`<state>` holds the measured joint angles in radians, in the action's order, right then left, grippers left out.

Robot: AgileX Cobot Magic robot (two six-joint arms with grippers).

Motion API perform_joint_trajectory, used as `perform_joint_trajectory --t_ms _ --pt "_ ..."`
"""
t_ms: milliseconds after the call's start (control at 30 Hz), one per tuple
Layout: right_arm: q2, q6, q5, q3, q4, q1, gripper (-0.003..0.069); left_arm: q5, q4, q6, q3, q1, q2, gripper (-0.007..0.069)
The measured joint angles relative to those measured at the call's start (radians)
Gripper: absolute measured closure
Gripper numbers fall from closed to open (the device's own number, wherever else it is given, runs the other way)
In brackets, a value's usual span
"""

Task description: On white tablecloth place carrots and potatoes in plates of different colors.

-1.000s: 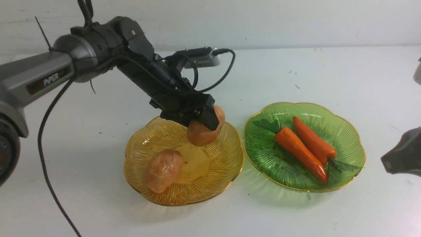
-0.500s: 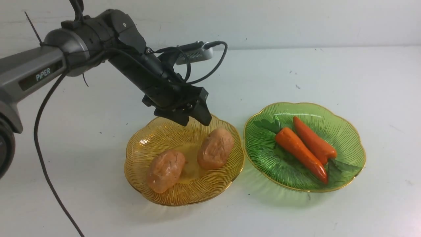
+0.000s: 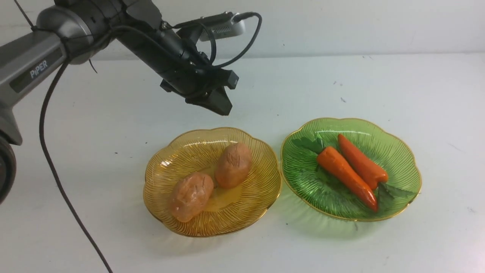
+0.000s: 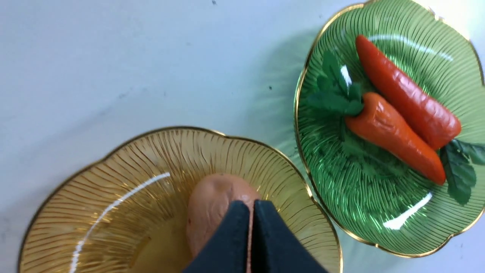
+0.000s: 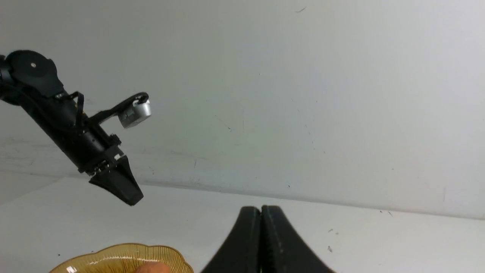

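Right up close, right fingers (image 5: 260,212) pressed together, holding nothing! Over to the yellow plate (image 3: 166,223): one potato (image 3: 191,195) at eight o'clock, another potato (image 3: 233,165) toward one. At two o'clock from there, the green plate (image 3: 411,178), carrying both carrots (image 3: 346,178) (image 3: 362,163), leaves pointing to ten and four. Farther back, left fingers (image 4: 252,207) closed, empty, above the counter (image 3: 265,87). Looking finished; main danger, a low leftward swing clipping the rim and rolling a potato.
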<state>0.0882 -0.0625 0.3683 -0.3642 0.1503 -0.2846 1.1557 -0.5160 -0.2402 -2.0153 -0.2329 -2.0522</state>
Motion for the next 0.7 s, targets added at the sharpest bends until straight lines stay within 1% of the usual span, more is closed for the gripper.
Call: perform_joint_trajectory --t_ms 133,267,400,700 --pt "0.0 0.0 0.012 0.012 0.0 0.0 0.0674 0.064 0.048 0.022 -0.069 0.004 0.043 0.0628" --pt "-0.009 -0.001 0.013 0.067 0.0 0.006 0.0674 0.075 0.091 0.027 -0.114 0.004 0.098 0.0628" --pt "-0.038 -0.001 0.015 0.155 -0.017 0.043 0.0674 0.091 0.128 0.043 -0.127 0.004 0.144 0.0628" --pt "-0.098 -0.001 0.03 0.339 -0.113 0.157 0.0674 0.097 0.14 0.071 -0.125 0.004 0.152 0.0628"
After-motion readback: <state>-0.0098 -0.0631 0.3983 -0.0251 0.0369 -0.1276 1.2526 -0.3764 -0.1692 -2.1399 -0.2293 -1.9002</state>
